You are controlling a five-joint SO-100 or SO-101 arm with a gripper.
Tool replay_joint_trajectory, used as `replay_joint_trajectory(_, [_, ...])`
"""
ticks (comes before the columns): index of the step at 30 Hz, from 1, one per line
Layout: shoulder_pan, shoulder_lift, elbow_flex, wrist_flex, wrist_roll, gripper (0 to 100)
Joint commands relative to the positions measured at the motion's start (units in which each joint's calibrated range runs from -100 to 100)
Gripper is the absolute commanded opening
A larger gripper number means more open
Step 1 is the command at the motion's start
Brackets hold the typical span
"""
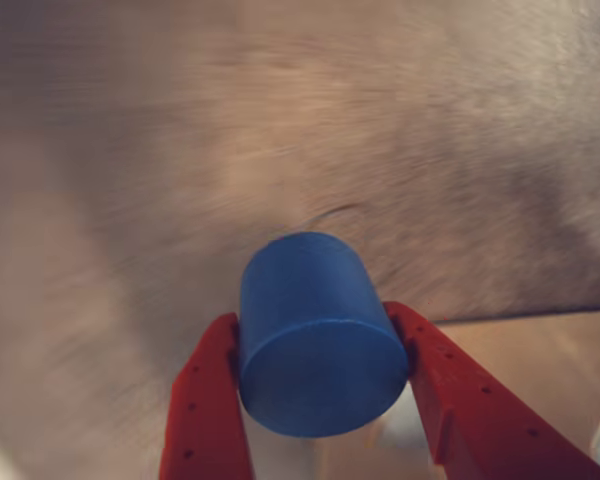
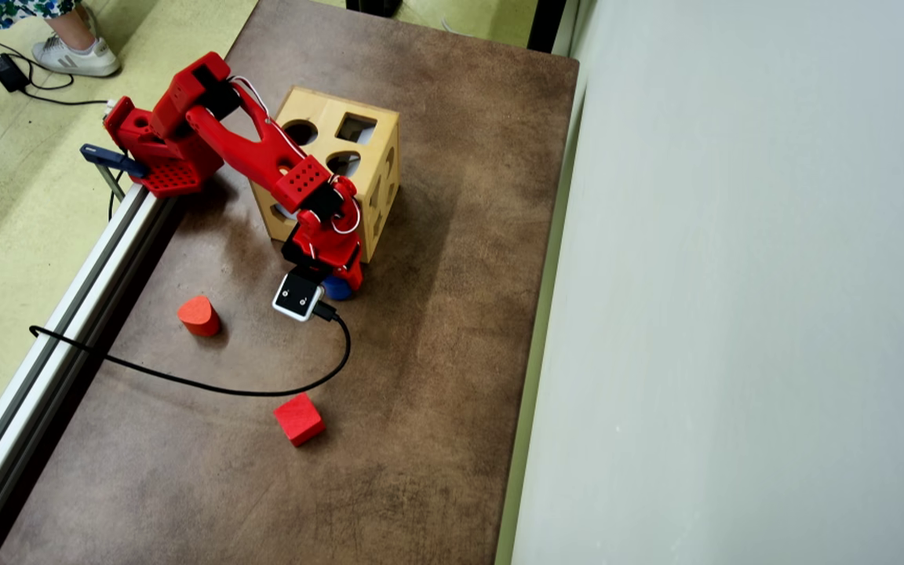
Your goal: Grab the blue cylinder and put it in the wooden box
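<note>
In the wrist view the blue cylinder fills the space between my two red fingers, which press on its sides; my gripper is shut on it, above blurred brown table. From overhead, only a sliver of the blue cylinder peeks out under my gripper. It sits just below the front corner of the wooden box, a light cube with round and square holes on top. My red arm crosses over the box's left part.
An orange-red rounded block lies left of the gripper and a red cube lies nearer the front. A black cable loops over the brown table. A metal rail borders the left edge.
</note>
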Motion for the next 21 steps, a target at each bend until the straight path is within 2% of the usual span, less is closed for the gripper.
replay_joint_trajectory(1, [0.2,-15.7,-2.0,3.5,-0.2,2])
replay_joint_trajectory(12, [1.5,-37.5,-2.0,20.2,-2.3,2])
replay_joint_trajectory(21, [-2.2,-41.3,-1.9,33.5,-2.3,2])
